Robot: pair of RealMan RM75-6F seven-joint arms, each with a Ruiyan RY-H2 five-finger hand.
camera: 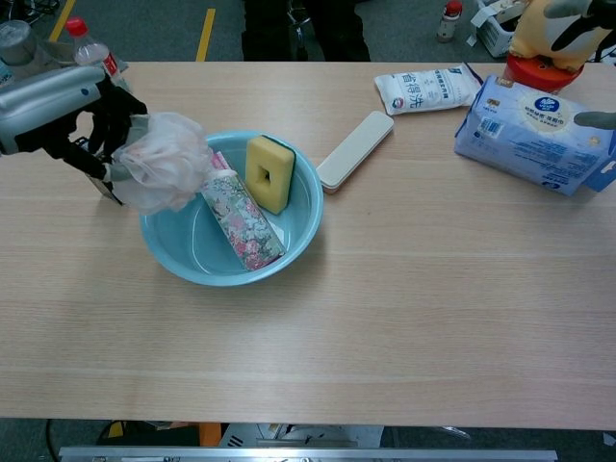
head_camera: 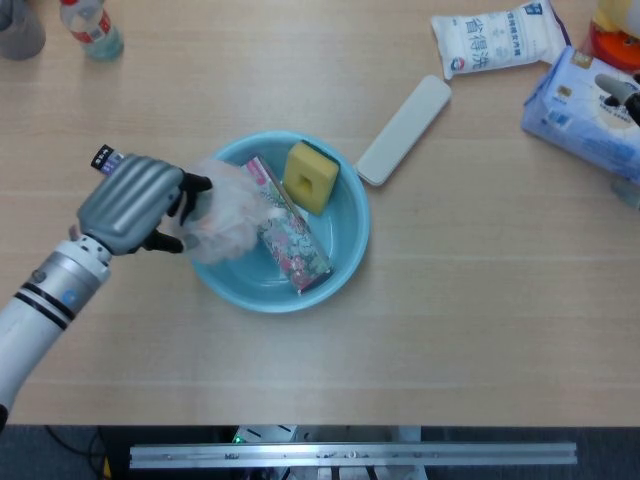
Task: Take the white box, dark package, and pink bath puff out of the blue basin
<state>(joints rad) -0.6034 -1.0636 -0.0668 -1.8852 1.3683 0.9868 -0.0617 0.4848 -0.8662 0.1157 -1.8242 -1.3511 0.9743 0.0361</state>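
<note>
At far left the left hand (head_camera: 135, 203) is raised above the table, its fingers (camera: 111, 114) curled and clamped on the pink bath puff (head_camera: 226, 212). The puff hangs over the left rim of the blue basin (head_camera: 345, 262), partly outside it and clear of the basin floor in the chest view. A small dark package (head_camera: 104, 157) lies on the table just behind the hand, mostly hidden by it, outside the basin.

Inside the basin, a floral-printed packet (head_camera: 288, 238) lies slanted across the floor, and a yellow sponge (head_camera: 312, 172) leans upright against the far wall. Just beside the basin's far right rim lies a long white box (head_camera: 405, 130), on the table and apart from the basin.

Judgement: the step in hand is carrying the puff out and setting it down. To do it well, the hand should travel further left until the whole puff is past the rim, lower to bare table near the dark package without landing on it, and only then spread the fingers (the mesh is soft and may snag on fingertips, so a slow release and a straight lift are advisable).

At far right, by a blue tissue pack (head_camera: 592, 107), a small dark fragment may be the right hand; its fingers cannot be judged.
</note>
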